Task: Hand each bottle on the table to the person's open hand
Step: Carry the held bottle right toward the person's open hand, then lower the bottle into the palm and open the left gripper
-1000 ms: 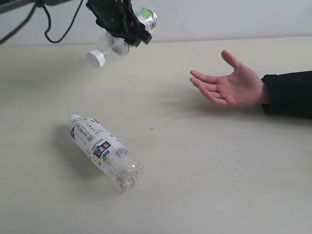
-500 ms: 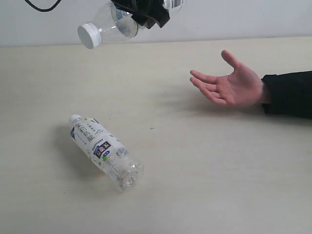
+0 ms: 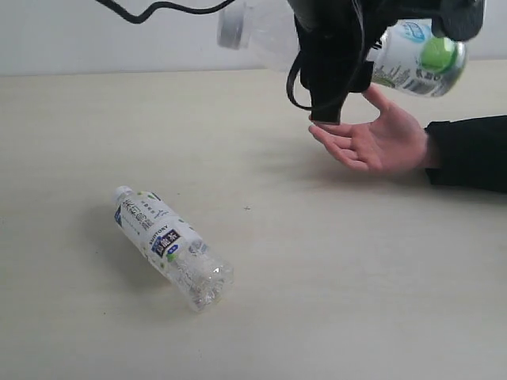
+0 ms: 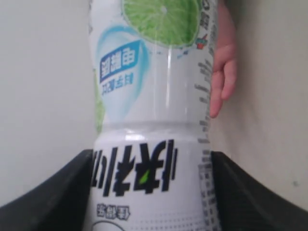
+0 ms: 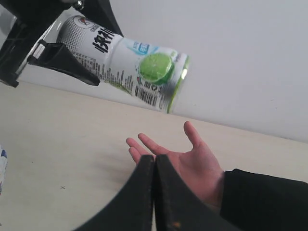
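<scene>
A clear bottle [image 3: 408, 55] with a white lime-printed label hangs level in the air just above the person's open hand [image 3: 372, 141]; my left gripper [image 3: 337, 59] is shut on its middle. Its white cap [image 3: 230, 28] points left. The left wrist view shows that bottle [image 4: 154, 96] filling the space between the black jaws of the left gripper [image 4: 151, 192], with fingers of the hand [image 4: 224, 72] beyond. A second white-capped bottle [image 3: 170, 245] lies on its side on the table [image 3: 356, 277]. My right gripper [image 5: 155, 160] is shut and empty, held well above the table.
The person's black sleeve [image 3: 467, 150] rests on the table at the right edge. A pale wall [image 3: 95, 39] runs behind the table's far edge. A black cable [image 3: 158, 8] hangs from the left arm near the top.
My left gripper has carried the bottle from the upper left rightward, to just above the open hand. The hand and the lying bottle have stayed put.
</scene>
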